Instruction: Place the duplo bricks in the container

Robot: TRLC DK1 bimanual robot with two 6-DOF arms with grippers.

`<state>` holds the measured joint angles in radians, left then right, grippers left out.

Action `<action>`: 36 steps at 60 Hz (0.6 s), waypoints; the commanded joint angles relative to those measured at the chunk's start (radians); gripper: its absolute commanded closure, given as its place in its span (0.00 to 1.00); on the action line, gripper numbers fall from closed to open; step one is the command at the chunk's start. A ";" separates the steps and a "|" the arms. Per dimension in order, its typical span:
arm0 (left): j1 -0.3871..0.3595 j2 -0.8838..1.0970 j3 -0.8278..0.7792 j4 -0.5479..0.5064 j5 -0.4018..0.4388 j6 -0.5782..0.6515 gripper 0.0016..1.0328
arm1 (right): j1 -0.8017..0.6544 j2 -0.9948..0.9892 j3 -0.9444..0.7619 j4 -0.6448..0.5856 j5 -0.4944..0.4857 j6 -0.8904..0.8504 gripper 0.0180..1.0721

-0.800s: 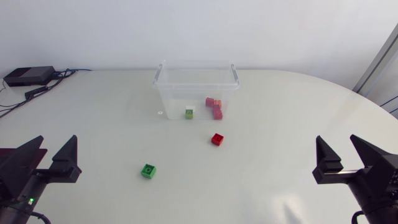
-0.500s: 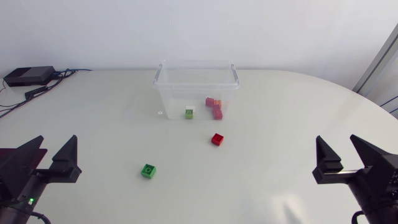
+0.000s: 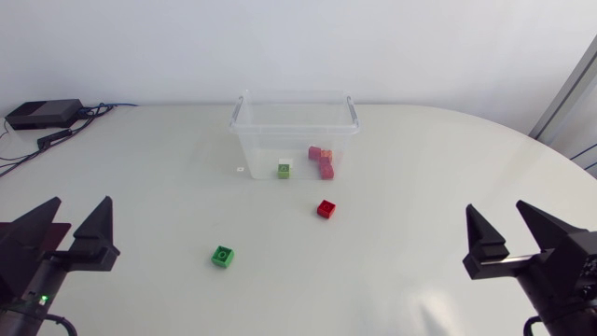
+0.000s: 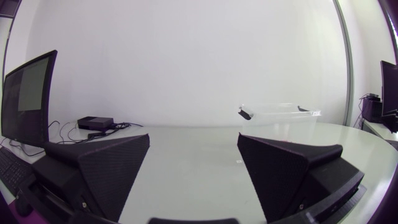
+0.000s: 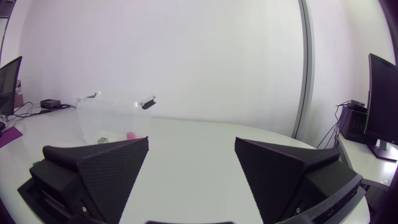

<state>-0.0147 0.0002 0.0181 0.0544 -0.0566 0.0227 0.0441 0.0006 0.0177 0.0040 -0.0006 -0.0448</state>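
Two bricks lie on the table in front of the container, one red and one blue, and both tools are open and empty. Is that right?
Not quite: in the head view the second loose brick is green, not blue. The red brick, the container, and the open, empty left tool and right tool are as you said.

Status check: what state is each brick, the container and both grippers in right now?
container: upright, lidless.
pink and red bricks: inside container.
green-and-white brick: inside container.
red brick: on table, outside container.
green brick: on table, outside container.
left gripper: open, empty.
right gripper: open, empty.
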 commanded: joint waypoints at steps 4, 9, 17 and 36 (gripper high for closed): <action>-0.019 0.109 0.086 0.001 0.009 -0.007 0.04 | 0.025 0.029 0.047 0.005 0.002 0.017 0.05; -0.028 0.293 0.207 -0.039 0.009 -0.024 0.04 | 0.031 0.139 0.113 0.013 0.002 0.017 0.05; -0.039 0.396 0.333 -0.077 0.009 -0.046 0.04 | 0.033 0.361 0.251 0.019 -0.004 0.019 0.05; -0.113 0.756 0.560 -0.240 0.011 -0.119 0.06 | 0.034 0.746 0.459 0.016 -0.032 0.019 0.05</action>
<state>-0.1154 0.6739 0.5240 -0.1440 -0.0559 -0.0540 0.0711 0.6525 0.4404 0.0120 -0.0242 -0.0448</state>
